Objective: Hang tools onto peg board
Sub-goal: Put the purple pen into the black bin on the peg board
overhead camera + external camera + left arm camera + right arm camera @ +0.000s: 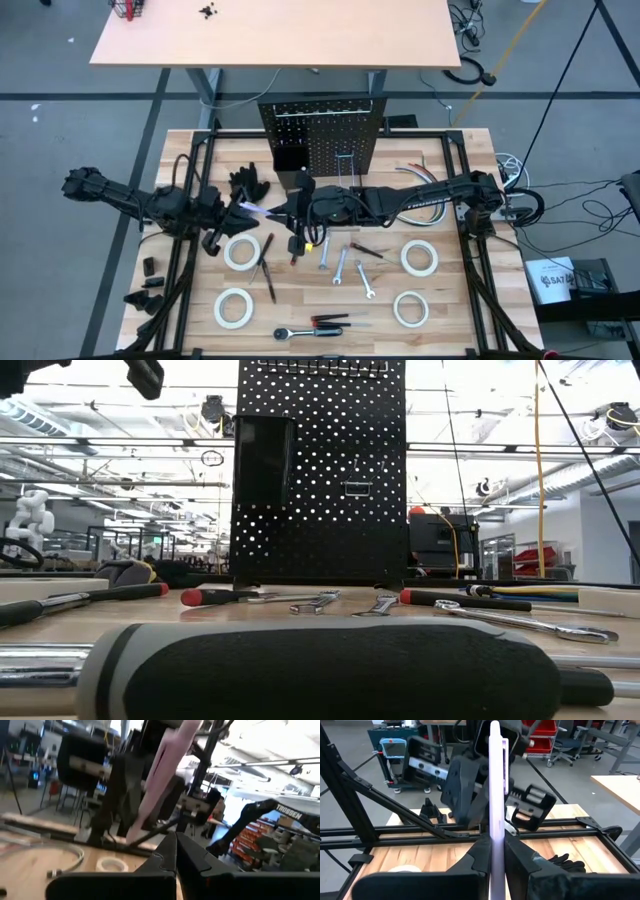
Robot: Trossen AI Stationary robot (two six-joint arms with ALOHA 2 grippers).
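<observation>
My right gripper (495,839) reaches across the table's middle and is shut on a slim, pale, pen-like tool (495,780). The tool (252,208) is in the air in front of the peg board (320,135), a black holed panel with a box bin (290,158) and wire hooks (350,162). My left gripper (176,840) is shut and faces the right one, close to the tool's free end (160,775). Three wrenches (340,265), several screwdrivers (268,262), a ratchet (310,330) and several white tape rolls (243,252) lie flat on the table. My right gripper pinches the tool's shaft (495,827) between its two fingers, which lie along it. The tool is lifted clear of the table, and sticks out past the fingertips toward the left arm. My left gripper is next to the tool's free end; whether it touches it I cannot tell.
Black gloves (250,182) lie left of the peg board's foot. A black frame (465,215) rims the tabletop. Small black parts (150,285) sit near the left near corner. The ratchet's handle (320,670) fills the low view's foreground.
</observation>
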